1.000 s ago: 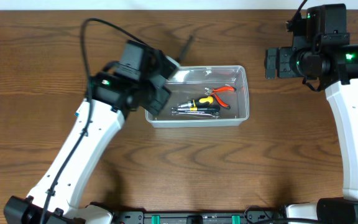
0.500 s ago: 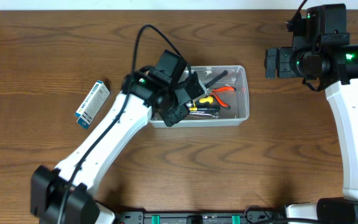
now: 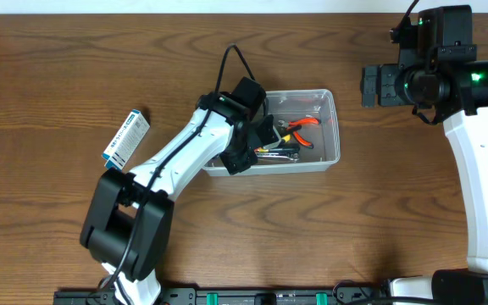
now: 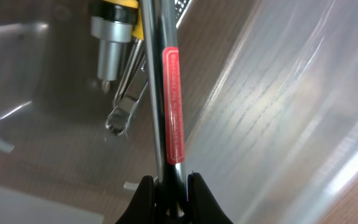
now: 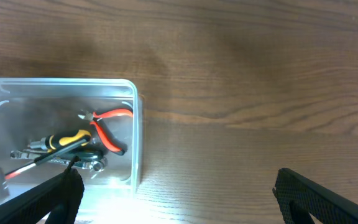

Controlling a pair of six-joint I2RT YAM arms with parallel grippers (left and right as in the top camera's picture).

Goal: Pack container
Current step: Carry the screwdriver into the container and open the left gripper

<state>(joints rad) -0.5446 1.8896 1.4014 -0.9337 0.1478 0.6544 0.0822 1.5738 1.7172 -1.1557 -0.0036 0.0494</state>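
The clear plastic container (image 3: 333, 127) sits at the table's middle, and its right end shows in the right wrist view (image 5: 135, 124). It holds red-handled pliers (image 3: 305, 124), a yellow-and-black screwdriver (image 3: 278, 146) and small metal tools. My left gripper (image 3: 263, 135) is down inside the container, shut (image 4: 169, 186) on a chrome bar tool with a red label (image 4: 171, 106). The bar lies beside the screwdriver's tip (image 4: 107, 37) and a small wrench (image 4: 124, 109). My right gripper (image 3: 369, 85) is open and empty (image 5: 176, 193), raised to the right of the container.
A small white-and-blue cardboard box (image 3: 126, 137) lies on the wood table left of the container. My left arm reaches diagonally from the front left over the container's left end.
My left arm has swung right from the container's left edge and gone down inside it with the chrome tool. The cardboard box came into view. The right arm has not moved.
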